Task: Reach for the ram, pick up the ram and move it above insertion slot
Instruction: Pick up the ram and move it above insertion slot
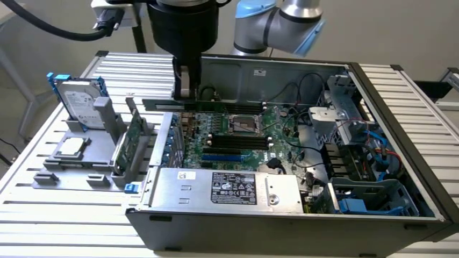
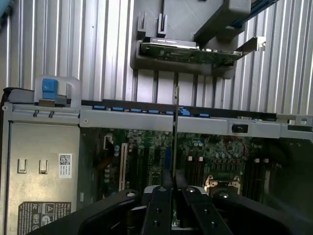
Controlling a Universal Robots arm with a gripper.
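Note:
My gripper (image 1: 186,94) is shut on the ram (image 1: 237,104), a long thin green stick held level above the far part of the motherboard (image 1: 287,145), inside the open computer case (image 1: 401,161). The black memory slots (image 1: 240,141) lie lower in the exterior view, on the near side of the CPU socket (image 1: 244,124). In the wrist view the ram (image 2: 175,127) appears edge-on as a thin line running out from between the two black fingers (image 2: 160,205), over the case's side rail.
A grey fixture (image 1: 79,156) at the exterior view's left holds a silver hard drive in a blue frame (image 1: 77,102) and a wider green expansion card (image 1: 129,144) (image 2: 190,53). A silver power supply (image 1: 229,188) fills the case's near corner. Cables and drive cages (image 1: 351,134) crowd the exterior view's right.

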